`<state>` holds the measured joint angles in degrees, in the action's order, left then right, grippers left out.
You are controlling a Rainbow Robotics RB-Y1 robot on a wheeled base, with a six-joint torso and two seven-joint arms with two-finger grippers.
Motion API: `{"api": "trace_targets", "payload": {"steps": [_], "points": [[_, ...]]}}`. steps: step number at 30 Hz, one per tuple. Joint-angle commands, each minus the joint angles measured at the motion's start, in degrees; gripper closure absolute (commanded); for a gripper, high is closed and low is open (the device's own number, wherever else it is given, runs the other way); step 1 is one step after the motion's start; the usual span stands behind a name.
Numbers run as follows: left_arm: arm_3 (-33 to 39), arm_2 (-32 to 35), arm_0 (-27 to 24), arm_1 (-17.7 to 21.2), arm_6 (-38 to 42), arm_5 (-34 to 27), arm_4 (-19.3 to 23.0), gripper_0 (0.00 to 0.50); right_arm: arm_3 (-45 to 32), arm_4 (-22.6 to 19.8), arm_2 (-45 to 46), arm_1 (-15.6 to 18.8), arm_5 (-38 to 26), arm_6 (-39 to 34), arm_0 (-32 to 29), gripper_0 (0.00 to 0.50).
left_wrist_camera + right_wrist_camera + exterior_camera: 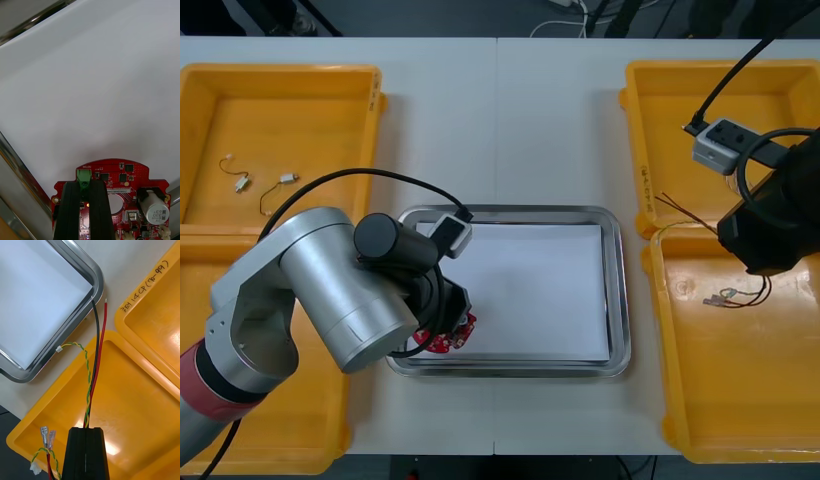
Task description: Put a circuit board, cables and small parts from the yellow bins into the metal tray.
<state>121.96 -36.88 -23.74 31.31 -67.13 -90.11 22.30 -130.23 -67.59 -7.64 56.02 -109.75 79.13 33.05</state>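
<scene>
Left hand (84, 187) clamped on the green connector of the round red circuit board (123, 180), at the near-left corner of the metal tray (618, 300), over its white inside. Right hand (86, 431) pinched together on a cable bundle (95, 363) above the near right yellow bin (142, 408); the bundle's free ends lie near the tray's rim. Tray and bin stand on a light desk (510, 120); dark floor (480, 15) beyond.
</scene>
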Motion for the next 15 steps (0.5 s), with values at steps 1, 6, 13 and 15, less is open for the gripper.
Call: {"api": "trace_targets", "payload": {"steps": [1, 6, 13, 15], "points": [[-0.4, -1.2, 1.1, 1.7, 1.0, 1.3, -0.9, 0.500, -1.4, -0.6, -1.6, -0.8, -0.2, -1.4, 2.1, 0.500], [-2.2, -2.4, 1.0, 1.7, 1.1, 3.6, -2.2, 0.500, -2.0, -0.1, -2.4, -0.8, -0.2, -1.4, 2.1, 0.500], [-3.0, -2.4, 1.0, 1.6, 1.1, 4.9, -2.0, 0.500, -2.0, 0.4, -3.6, -0.8, -0.2, -1.3, 2.2, 0.500], [-3.0, -2.4, 1.0, 1.6, 1.3, 4.9, -1.8, 0.500, -2.0, 0.5, -4.0, -0.9, -0.2, -1.3, 2.5, 0.500]]}}
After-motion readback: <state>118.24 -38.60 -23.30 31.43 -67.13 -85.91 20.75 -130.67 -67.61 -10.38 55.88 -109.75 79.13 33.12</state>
